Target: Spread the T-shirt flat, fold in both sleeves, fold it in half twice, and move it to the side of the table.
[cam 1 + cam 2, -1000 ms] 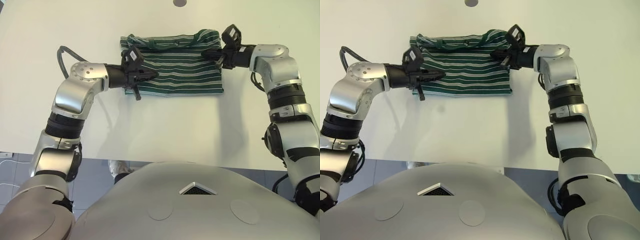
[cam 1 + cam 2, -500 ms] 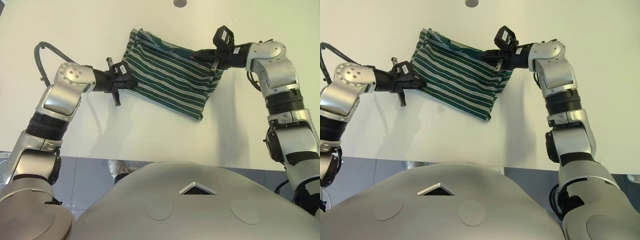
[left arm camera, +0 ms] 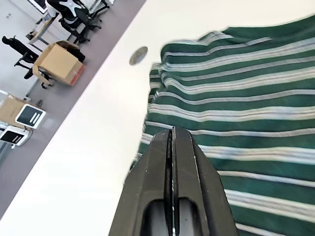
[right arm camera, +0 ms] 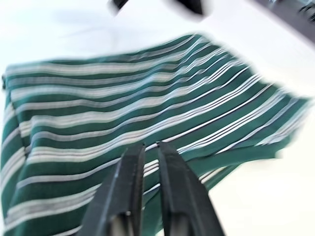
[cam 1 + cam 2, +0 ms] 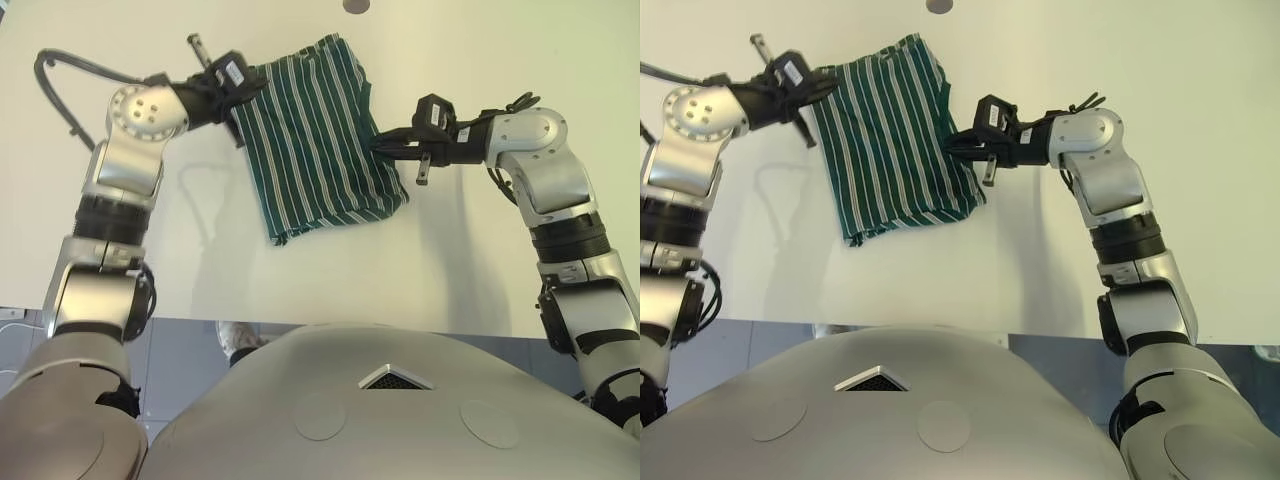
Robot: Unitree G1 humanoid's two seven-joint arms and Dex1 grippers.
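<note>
The folded green-and-white striped T-shirt lies between my two grippers on the white table, turned so its stripes run toward me. My left gripper is shut above its far left corner. In the left wrist view the fingers are pressed together at the cloth's edge. My right gripper is partly open at the shirt's right edge, and the right wrist view shows its fingertips against the striped cloth. The shirt's near end lies on the tabletop.
A round grey grommet sits in the table beyond the shirt. The table's front edge runs close to me. Bare tabletop lies left and right of the shirt. Chairs and cardboard boxes stand on the floor past the far edge.
Both grippers swung the shirt leftward on the table, rotating it about a quarter turn. The left gripper rose toward the far side. The right gripper moved left toward the centre.
</note>
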